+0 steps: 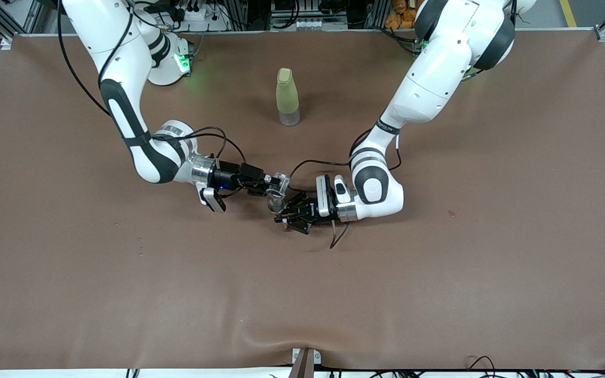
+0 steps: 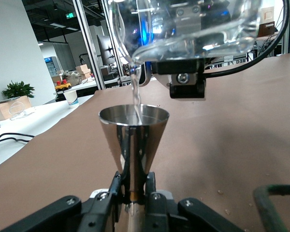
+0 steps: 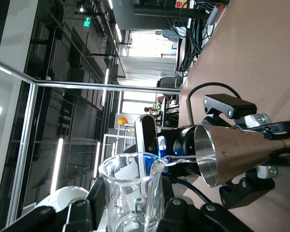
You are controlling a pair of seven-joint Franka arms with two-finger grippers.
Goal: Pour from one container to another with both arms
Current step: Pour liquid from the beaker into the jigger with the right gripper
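Two pincers meet mid-counter, nearer the front camera than the pale bottle [image 1: 287,97]: the right pincer [image 1: 270,182] pinches a tilted glass beaker [image 2: 183,29], a thin stream falling into the steel jigger [image 2: 134,140] the left pincer [image 1: 284,214] clamps by its waist. Tilt further and the stream could overshoot that narrow rim onto the counter [image 1: 439,294]. Bare brown counter lies open all round, edges well away.

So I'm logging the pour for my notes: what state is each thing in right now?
Glass beaker: tilted, pouring a thin clear stream.
Steel jigger: upright, receiving the stream.
Right gripper: shut on the glass beaker, over the jigger.
Left gripper: shut on the steel jigger at its waist.
Bottle: standing upright, capped, untouched, nearer the arms' bases.
Table: covered with brown cloth.
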